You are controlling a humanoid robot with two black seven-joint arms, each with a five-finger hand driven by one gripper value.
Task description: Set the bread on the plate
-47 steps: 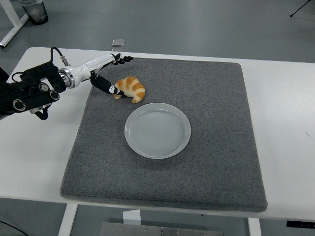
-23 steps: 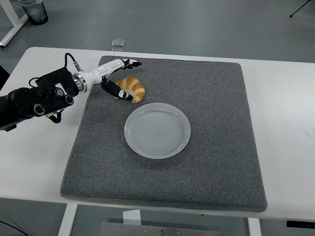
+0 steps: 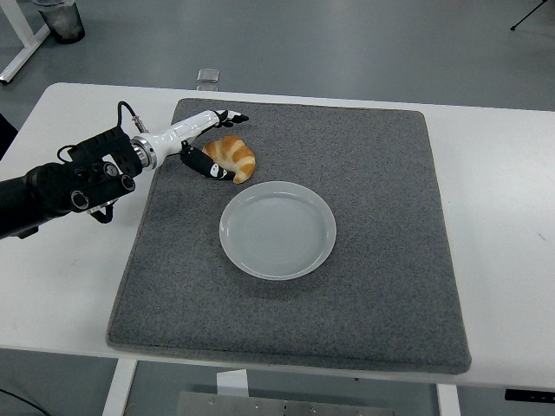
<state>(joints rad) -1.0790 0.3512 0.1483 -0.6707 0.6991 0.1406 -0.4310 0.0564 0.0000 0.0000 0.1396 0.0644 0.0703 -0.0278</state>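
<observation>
1. Left hand [image 3: 208, 141] in from left edge on black arm [image 3: 61, 182], white wrist section, reaching over far-left corner of grey mat [image 3: 286, 303].
2. Fingers [image 3: 227, 117] spread wide, upper ones stretched out past far side of croissant [image 3: 231, 157]; black thumb [image 3: 206, 165] angled along its near-left side.
3. Thumb touching croissant's left end, or v. close to it; upper fingers above/behind the pastry, contact not clear from this angle.
4. Not closed round anything; croissant flat on mat, framed between thumb & fingers, no real grasp visible.
5. Croissant: golden-brown, curved, on mat's far-left part, just beyond & left of plate [image 3: 277, 257], small strip of mat between the two.
6. Plate: round, white, shallow, approx. mid-mat, slightly left of centre; holds nothing.
7. Mat lying on white table [image 3: 503, 173], covering most of the middle; bare tabletop left & right of it.
8. Beyond table, top-left on floor: dark container [image 3: 59, 19] next to a white table leg [image 3: 22, 48]; contents not discernible.
9. Small grey flat object [image 3: 206, 75] on floor just past table's far edge.
</observation>
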